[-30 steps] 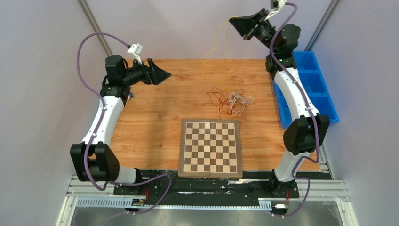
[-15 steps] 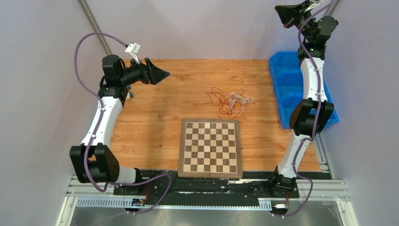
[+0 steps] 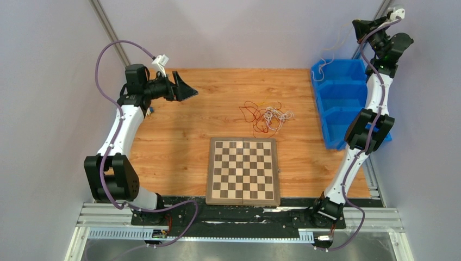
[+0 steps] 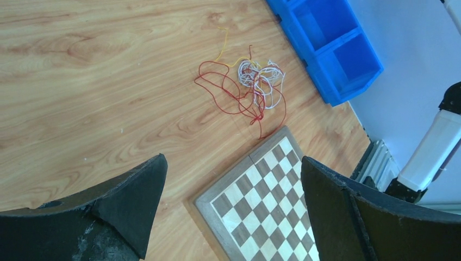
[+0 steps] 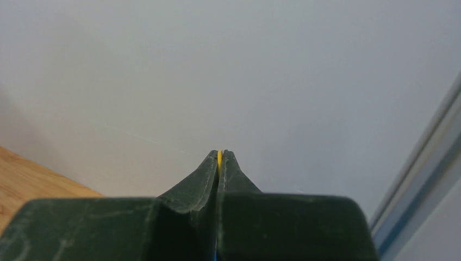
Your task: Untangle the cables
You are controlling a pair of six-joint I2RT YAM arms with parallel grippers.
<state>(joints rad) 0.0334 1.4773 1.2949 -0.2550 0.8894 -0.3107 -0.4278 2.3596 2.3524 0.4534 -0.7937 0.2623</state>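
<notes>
wood, light brown and stripy, is what my tabletop (image 3: 174,141) is made of. on the left, my left fingers (image 3: 185,90) (image 4: 130,201) hang in the air over the far left part of the wood and point toward the middle. they are spread wide apart and hold nothing.

near the middle, a bit to the far side, the cables (image 3: 266,115) (image 4: 247,89) lie in a small messy pile on the wood. red loops spread out on the left side of the pile. a white bunch sits on its right side. a bit of yellow pokes out at the far side.

just in front of the pile is a chessboard (image 3: 243,170) lying flat. one red end comes right up to the board's far edge, and i cannot tell if it touches.

on the right edge of the tabletop sits a blue bin (image 3: 342,100) with open boxes in a row. a thin pale strand (image 3: 325,61) hangs in the air above the far box.

high above the far right corner are my right fingers (image 3: 363,26) (image 5: 209,174). they are pressed tight together, and a yellow wire (image 5: 219,156) is pinched between the tips. behind them in the right wrist view i see mostly the grey wall.
</notes>
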